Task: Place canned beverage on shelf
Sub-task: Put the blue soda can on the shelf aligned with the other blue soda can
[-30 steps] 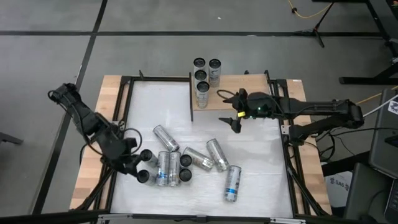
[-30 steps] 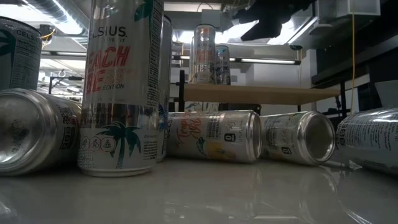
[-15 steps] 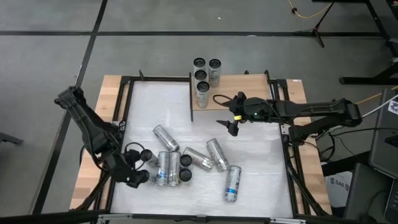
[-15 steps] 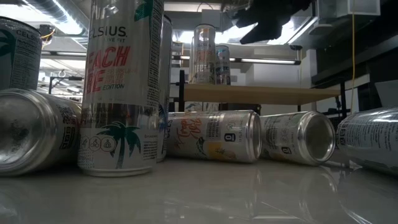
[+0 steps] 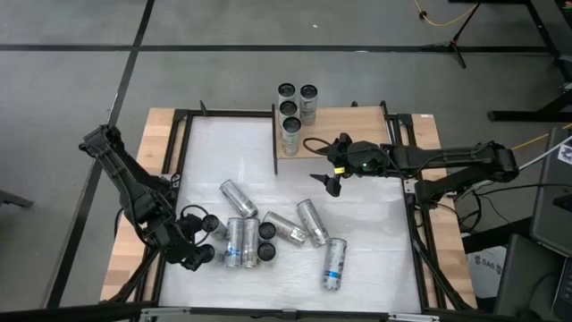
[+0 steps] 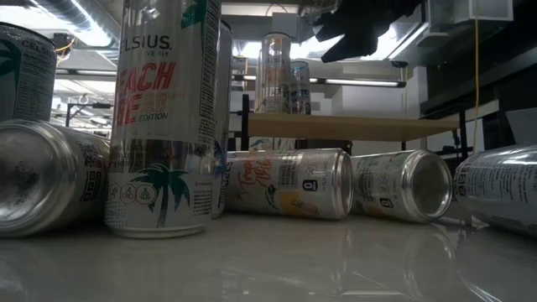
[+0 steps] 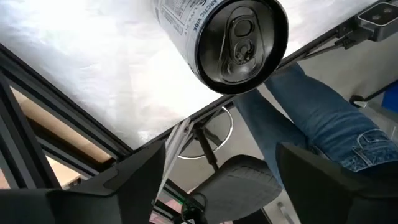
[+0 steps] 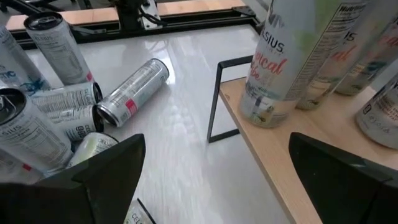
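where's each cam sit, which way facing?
High: above table, straight down; both arms, left gripper, right gripper.
Low: tabletop height, level across cans toward shelf; right gripper overhead.
Left wrist: on left arm, facing a can lid; own jaws.
Right wrist: on right arm, facing shelf cans; own jaws.
High and right wrist share shelf cans.

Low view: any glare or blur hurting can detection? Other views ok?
Low view: the white tabletop mirrors the cans, the nearest standing can overfills the frame, and the shelf sits backlit by ceiling lights. Left wrist view: bright washout on the tabletop beside the can top. High view: even light, soft shadows. Right wrist view: mild sheen on the tabletop, labels readable.
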You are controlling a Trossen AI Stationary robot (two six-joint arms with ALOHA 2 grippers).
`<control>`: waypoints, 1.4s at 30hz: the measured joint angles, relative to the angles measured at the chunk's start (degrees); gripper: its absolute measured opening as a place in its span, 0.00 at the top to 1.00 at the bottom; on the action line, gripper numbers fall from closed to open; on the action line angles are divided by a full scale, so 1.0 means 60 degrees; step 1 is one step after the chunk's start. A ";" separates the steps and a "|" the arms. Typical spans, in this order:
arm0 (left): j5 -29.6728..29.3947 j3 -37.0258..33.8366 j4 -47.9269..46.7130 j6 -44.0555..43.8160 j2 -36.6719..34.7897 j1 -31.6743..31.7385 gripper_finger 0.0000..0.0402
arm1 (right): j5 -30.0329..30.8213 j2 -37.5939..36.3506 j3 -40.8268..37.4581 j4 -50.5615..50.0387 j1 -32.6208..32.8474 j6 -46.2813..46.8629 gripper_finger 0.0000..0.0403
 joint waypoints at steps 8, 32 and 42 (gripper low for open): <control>-0.1219 0.0000 -0.0056 -0.0105 0.0108 0.0004 0.08 | 0.0000 0.0039 0.0002 0.0028 -0.0007 -0.0012 0.04; -0.1501 0.0000 -0.0094 -0.0076 0.1855 0.0319 0.07 | -0.0007 0.0036 0.0000 0.0073 -0.0007 -0.0020 0.04; -0.1584 0.0000 -0.0069 -0.0107 0.2215 0.0372 0.07 | -0.0011 0.0036 0.0001 0.0072 -0.0007 -0.0020 0.04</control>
